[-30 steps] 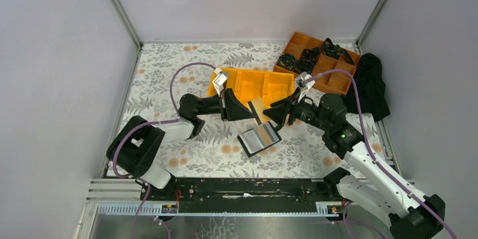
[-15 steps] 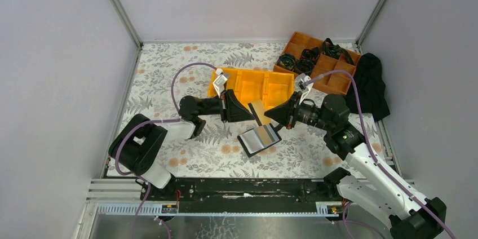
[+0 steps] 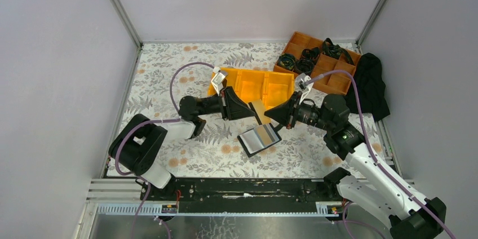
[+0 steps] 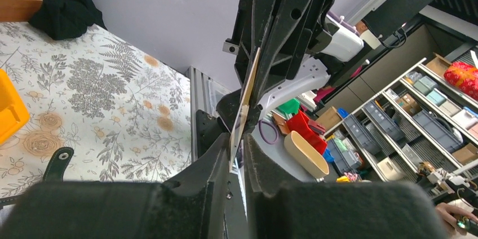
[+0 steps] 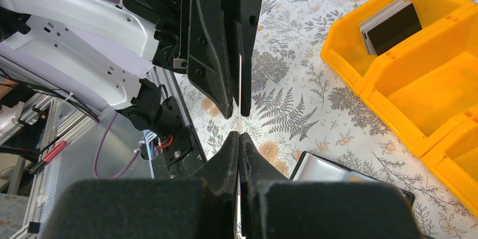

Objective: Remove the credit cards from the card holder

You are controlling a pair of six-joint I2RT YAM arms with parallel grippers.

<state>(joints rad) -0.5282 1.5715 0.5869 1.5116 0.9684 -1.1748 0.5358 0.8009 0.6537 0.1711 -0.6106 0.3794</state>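
Top view: one tan credit card [image 3: 258, 107] is held off the table between the left gripper [image 3: 248, 114] and the right gripper [image 3: 269, 116]. One card holder [image 3: 259, 139] lies open nearby, beside one yellow bin [image 3: 253, 72] of three compartments. Left wrist view: the card stands edge-on, between the slightly open left fingers [image 4: 208, 177] and, it seems, nipped by the right gripper's tips. Right wrist view: the right fingers [image 5: 222, 160] press on the card's edge, and a stack of cards [image 5: 392, 22], number unclear, lies in one bin compartment.
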